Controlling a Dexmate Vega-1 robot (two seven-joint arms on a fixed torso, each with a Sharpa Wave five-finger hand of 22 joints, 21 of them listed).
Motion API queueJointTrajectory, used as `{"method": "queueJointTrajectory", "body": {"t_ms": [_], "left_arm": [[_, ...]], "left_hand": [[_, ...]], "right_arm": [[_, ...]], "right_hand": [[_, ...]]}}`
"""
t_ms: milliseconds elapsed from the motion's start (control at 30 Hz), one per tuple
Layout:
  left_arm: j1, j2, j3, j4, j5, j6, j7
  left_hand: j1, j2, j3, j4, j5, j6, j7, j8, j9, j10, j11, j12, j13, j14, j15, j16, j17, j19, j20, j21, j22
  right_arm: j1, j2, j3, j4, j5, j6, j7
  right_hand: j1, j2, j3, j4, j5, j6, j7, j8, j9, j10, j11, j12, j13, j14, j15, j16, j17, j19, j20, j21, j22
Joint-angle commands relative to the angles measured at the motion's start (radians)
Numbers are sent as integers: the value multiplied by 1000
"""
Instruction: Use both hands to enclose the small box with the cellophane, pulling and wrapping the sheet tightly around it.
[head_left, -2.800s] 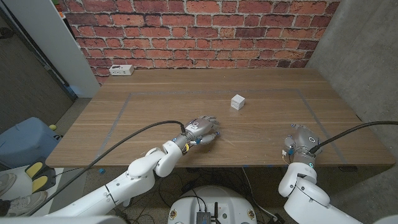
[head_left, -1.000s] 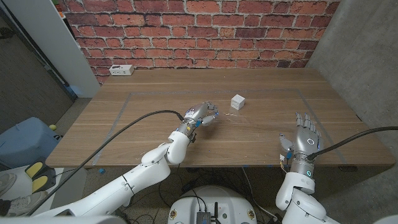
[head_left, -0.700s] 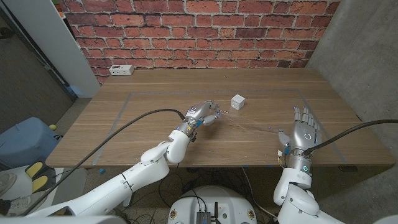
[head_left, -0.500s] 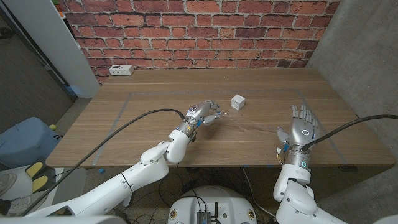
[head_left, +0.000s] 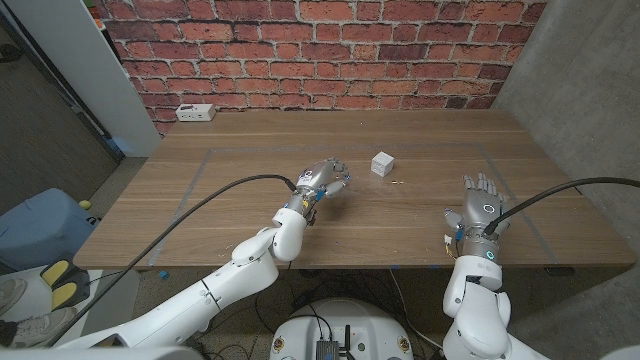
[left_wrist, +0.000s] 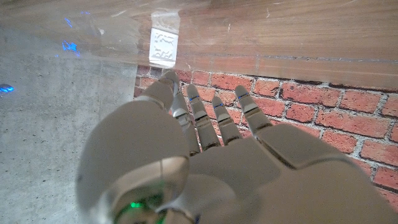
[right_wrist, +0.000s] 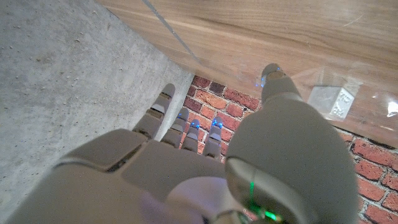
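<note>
The small white box (head_left: 381, 164) stands on the wooden table (head_left: 250, 140), a little beyond the middle. A clear cellophane sheet (head_left: 405, 195) lies between my hands in front of the box, faint in the head view. In the left wrist view the cellophane (left_wrist: 93, 37) shows as a glare with the box (left_wrist: 164, 45) behind it. My left hand (head_left: 322, 180), fingers curled, pinches the sheet's left edge. My right hand (head_left: 478, 210) is held level with fingers straight and apart, thumb near the cellophane (right_wrist: 311, 127); the box (right_wrist: 331, 101) shows through it.
A white power strip (head_left: 194, 112) lies at the table's far left corner. A taped rectangle outline (head_left: 190, 185) marks the tabletop. The brick wall (head_left: 320, 50) stands behind, a concrete wall (head_left: 590, 90) on the right. A blue bin (head_left: 40, 225) sits on the floor at left.
My right hand rose from the table's near edge, uncurled its fingers and moved in toward the sheet. My left hand moved forward toward the box, lifting the sheet's edge.
</note>
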Motion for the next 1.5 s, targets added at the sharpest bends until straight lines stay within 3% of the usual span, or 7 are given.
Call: {"method": "queueJointTrajectory", "body": {"t_ms": [33, 300, 533, 1067, 1133, 1300, 1500], "left_arm": [[-31, 9, 18, 19, -27, -44, -3], [-39, 26, 21, 15, -25, -72, -21], [-35, 45, 12, 14, -28, -118, -13], [-45, 78, -10, 61, -40, -322, 9], [-45, 79, -14, 68, -42, -346, 9], [-42, 82, -24, 78, -35, -379, 13], [-33, 75, -36, 77, -34, -372, 4]], "left_hand": [[14, -3, 1, -7, 11, 146, 144, 5, 94, 9, -2, -4, 5, 10, -21, 0, 0, 8, -2, 2, 4], [16, -7, -2, -6, 15, 147, 137, 2, 106, 5, -12, -11, 5, 15, -27, 0, 0, 6, -5, -1, 4], [15, -9, -6, -3, 18, 145, 125, -2, 119, -4, -14, -21, 6, 18, -30, 0, 0, 1, -6, -4, 4], [2, -8, -18, 6, 15, 137, 97, -25, 117, -18, -23, -35, 7, 5, -46, -4, 0, -4, -11, -9, 4], [2, -7, -19, 6, 15, 139, 98, -26, 118, -21, -27, -38, 7, 4, -47, -4, 0, -3, -13, -8, 5], [0, -6, -21, 7, 14, 139, 97, -30, 119, -20, -25, -39, 8, 2, -51, -4, 0, -1, -17, -8, 5], [-2, -5, -23, 7, 13, 137, 96, -35, 121, -28, -30, -43, 8, 0, -55, -3, 0, -2, -18, -9, 6]], "right_arm": [[-7, 43, -6, 41, -192, 18, 180], [5, 104, 20, 136, -165, 99, -52], [50, 85, 14, 156, -154, 124, -6], [139, 40, -38, 205, -190, 118, 225], [142, 44, -35, 209, -183, 118, 236], [150, 59, -40, 240, -200, 106, 230], [112, 73, -2, 232, -148, 127, 100]], "right_hand": [[33, 1, 15, -11, 9, -12, -53, -9, 0, 0, -18, -1, -2, 12, -5, 7, -2, 11, -2, 5, 2], [57, 7, 24, -10, 13, -93, -48, -38, 1, -30, -22, -13, -3, 22, -27, 11, -4, 25, -22, 9, 2], [52, 2, 19, -4, 13, -98, -21, -33, 1, -34, -22, -13, -3, 25, -32, 12, -4, 31, -25, 11, 2], [53, -6, 13, -1, 18, -66, -37, -17, 2, -38, -18, -12, -3, 10, -24, 7, -5, 20, -23, 5, 1], [58, -7, 13, -1, 22, -26, -37, -4, 1, -19, -23, -4, -4, 13, -28, 8, -6, 22, -26, 5, 1], [87, 1, 13, 3, 36, 260, -54, 69, 2, 105, -51, 29, -7, 68, -53, 29, -13, 65, -46, 15, 0], [118, 38, 16, 11, 24, 789, -30, 215, 5, 357, -130, 67, -11, 173, -126, 58, -29, 123, -74, 19, -2]]}}
